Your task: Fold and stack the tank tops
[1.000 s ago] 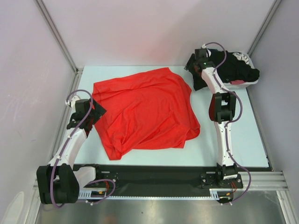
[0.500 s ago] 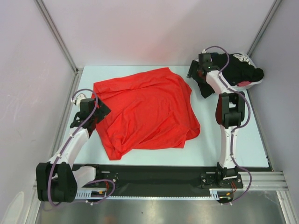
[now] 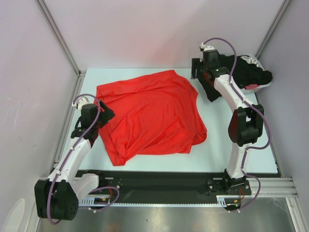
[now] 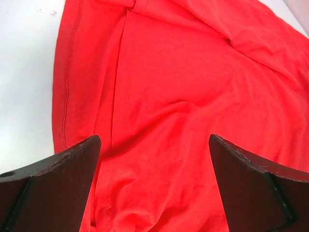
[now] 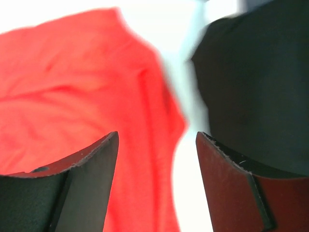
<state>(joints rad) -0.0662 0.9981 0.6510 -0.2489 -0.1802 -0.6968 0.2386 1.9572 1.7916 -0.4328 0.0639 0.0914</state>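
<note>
Over on the left, the left gripper (image 3: 98, 116) hangs just above the near-left edge of the red tank top (image 3: 149, 113). Its fingers (image 4: 53, 188) are spread as wide as they seem to go, with nothing between them. Beneath and ahead of the fingertips lies a hemmed edge with a long crease running away from them. Bare table (image 4: 24, 72) shows just outside the left finger. My guess is that it sits there to take that edge for a fold, since the shirt lies spread out but rumpled and not yet folded.

On the right, the right gripper (image 3: 202, 77) reaches far across the table, its fingers (image 5: 72, 193) apart and pinching nothing. Under the gap between them is a strip of table. The red shirt's far corner lies on the left-finger side and the black tank top (image 3: 241, 72) on the right-finger side, both close by. The black one is heaped in a white basket (image 3: 252, 60), with a flap spilling out beside the gripper. That flap looks the handiest place to grab it and pull it out. Whether the arm is after the black flap or the red corner, I can't tell.
</note>
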